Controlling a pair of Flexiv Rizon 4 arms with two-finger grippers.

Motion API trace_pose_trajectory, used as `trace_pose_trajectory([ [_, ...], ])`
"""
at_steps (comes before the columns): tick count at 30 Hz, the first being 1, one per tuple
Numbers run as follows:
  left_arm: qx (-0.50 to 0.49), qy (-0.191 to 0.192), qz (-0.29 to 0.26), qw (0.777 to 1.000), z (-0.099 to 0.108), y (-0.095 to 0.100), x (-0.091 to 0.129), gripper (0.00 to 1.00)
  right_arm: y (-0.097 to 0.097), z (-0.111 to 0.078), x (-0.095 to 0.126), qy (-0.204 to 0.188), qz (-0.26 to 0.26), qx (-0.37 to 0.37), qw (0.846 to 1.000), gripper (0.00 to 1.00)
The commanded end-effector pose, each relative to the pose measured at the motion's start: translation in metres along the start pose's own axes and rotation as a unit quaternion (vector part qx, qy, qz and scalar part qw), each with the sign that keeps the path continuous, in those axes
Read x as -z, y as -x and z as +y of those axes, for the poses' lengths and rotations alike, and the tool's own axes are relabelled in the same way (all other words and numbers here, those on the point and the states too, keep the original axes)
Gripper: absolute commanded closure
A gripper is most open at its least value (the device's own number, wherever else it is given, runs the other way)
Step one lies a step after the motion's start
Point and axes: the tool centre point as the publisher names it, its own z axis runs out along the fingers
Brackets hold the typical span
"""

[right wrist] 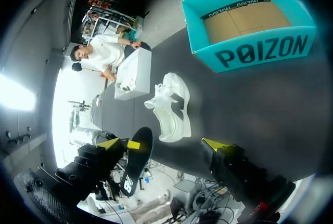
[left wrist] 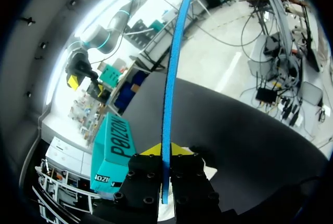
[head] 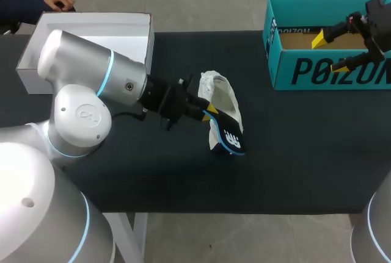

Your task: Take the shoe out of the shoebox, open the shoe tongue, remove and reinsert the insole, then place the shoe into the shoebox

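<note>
**A:** Black bench, with a white box at its left end. What did the left gripper have?

**B:** The insole, pinched by one end between nearly closed fingers. It stood on edge, its length running straight ahead of them towards the near right. Probably it was held clear so it could be fed back in.

**A:** And the shoe?

**B:** Out on the bench, close by the insole, lying lengthwise far to near. I couldn't tell toe from heel.

**A:** Further right?

**B:** The teal shoebox sat empty. The right gripper hung over it, wide open and holding nothing, parked out of the way, I'd judge.
</note>
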Motion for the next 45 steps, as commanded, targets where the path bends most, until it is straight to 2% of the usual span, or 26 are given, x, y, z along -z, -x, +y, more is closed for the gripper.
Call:
trace_pose_trajectory([
  [1,0.000,0.003,0.001,1.000,-0.001,0.000,-0.002,1.00,0.000,0.000,0.000,0.000,-0.001,0.000,1.000,0.00],
  [6,0.016,-0.014,-0.001,1.000,0.003,0.003,-0.010,1.00,0.000,0.000,0.000,0.000,-0.001,0.000,1.000,0.00],
  [14,0.049,-0.079,0.021,0.995,0.023,0.024,-0.029,1.00,0.000,0.000,0.000,0.000,-0.001,0.000,1.000,0.00],
  [17,0.055,-0.081,0.028,0.995,0.032,0.030,-0.038,1.00,0.000,0.000,0.000,0.000,-0.001,0.000,1.000,0.00],
  [22,0.055,-0.067,0.049,0.995,0.036,0.033,-0.048,1.00,0.000,0.000,0.000,0.000,-0.001,0.000,1.000,0.00],
  [29,0.055,-0.028,0.087,0.994,0.050,0.029,-0.062,1.00,0.000,0.000,0.000,0.000,-0.001,0.000,1.000,0.00],
  [38,0.067,-0.002,0.113,0.991,0.064,0.023,-0.059,1.00,0.000,0.000,0.000,0.000,-0.001,0.000,1.000,0.00],
  [45,0.072,0.001,0.120,0.990,0.074,0.021,-0.056,1.00,0.000,0.000,0.000,0.000,-0.001,0.000,1.000,0.00],
])
